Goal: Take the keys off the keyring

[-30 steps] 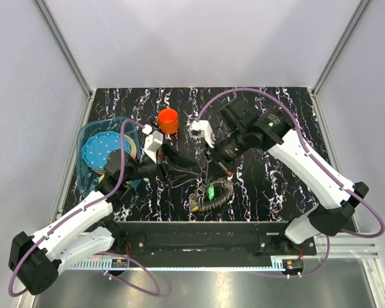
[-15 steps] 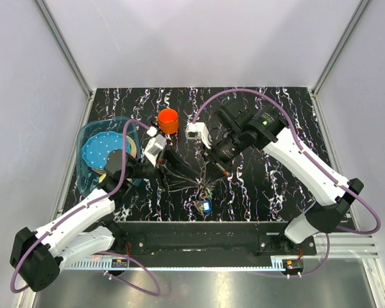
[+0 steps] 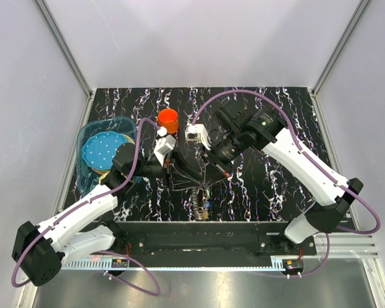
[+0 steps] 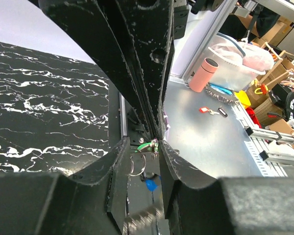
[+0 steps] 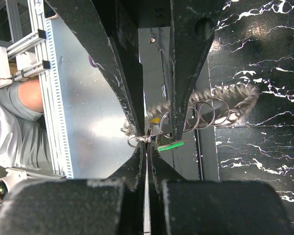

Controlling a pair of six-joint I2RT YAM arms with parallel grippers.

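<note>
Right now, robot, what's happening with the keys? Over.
Left gripper still closing, right gripper shut, pinching the keyring, which hangs below them. Green key and blue key not yet off. Orange cup far back, nothing blocking.

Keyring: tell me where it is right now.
In the top view the keyring is by the front-centre edge of the table, just below where the left hand and right hand meet, pinched on its small rings.
</note>
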